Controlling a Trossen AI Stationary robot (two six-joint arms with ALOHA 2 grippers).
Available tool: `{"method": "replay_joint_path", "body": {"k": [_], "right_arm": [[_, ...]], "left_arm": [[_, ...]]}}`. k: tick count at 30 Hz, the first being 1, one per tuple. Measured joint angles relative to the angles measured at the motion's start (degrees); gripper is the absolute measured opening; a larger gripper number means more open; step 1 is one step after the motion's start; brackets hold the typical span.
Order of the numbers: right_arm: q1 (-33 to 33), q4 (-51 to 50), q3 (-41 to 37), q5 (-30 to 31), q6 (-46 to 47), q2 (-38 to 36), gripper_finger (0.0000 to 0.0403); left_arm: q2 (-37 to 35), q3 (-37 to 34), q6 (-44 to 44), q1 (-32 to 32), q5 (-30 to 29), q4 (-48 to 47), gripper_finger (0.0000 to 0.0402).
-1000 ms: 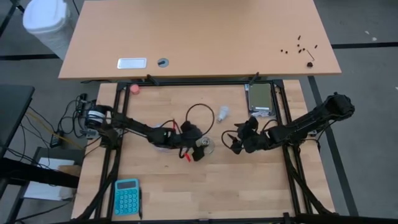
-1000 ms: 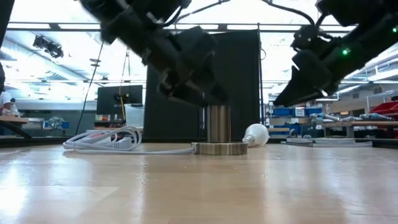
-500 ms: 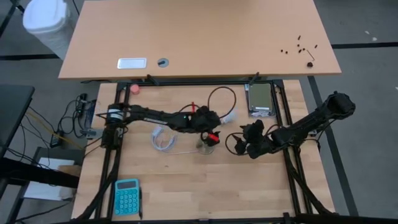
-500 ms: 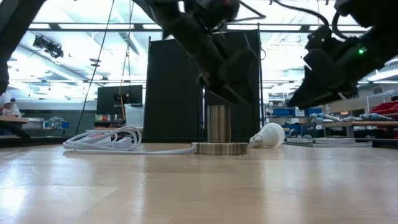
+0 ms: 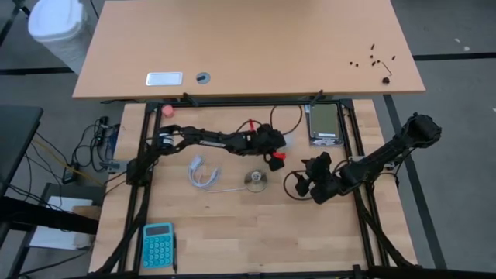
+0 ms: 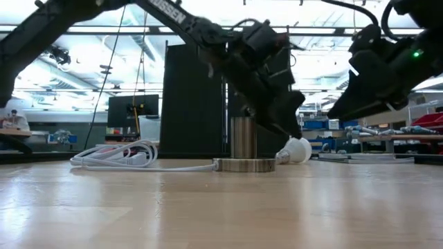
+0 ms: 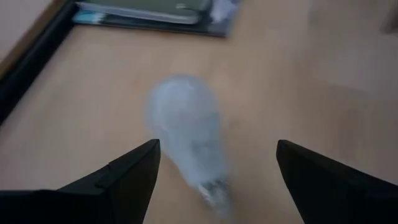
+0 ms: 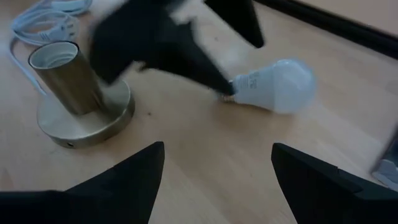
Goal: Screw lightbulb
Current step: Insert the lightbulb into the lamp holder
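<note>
Near the middle of the pale wooden surface point(image 5: 232, 225) the brass socket point(image 5: 255, 180) stands upright, mouth up, ready for threading. To its right the right gripper point(image 5: 313, 177) waits, fingers wide, empty. Farther back, the lightbulb point(image 8: 273, 85), smooth frosted white, lies on its side; the left gripper point(image 5: 277, 145) nears it from above, wide, not yet gripping.

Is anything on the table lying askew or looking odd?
The lightbulb lies on its side on the wood, apart from the upright brass socket, which stands empty. The open left gripper hovers over the bulb. Nothing looks damaged.
</note>
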Motion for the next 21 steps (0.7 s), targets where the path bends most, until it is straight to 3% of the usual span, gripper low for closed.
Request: {"method": "replay_joint_path", "body": {"k": [11,21], "right_arm": [[1.3,2.0,0.0,2.9,-0.2,0.0,0.0309],[1.3,2.7,0.0,3.3,-1.0,0.0,0.0309]], "left_arm": [[5.0,0.1,-6.2,5.6,3.6,3.1,0.0327],[5.9,0.1,-3.1,5.5,0.1,6.3,0.0318]]}}
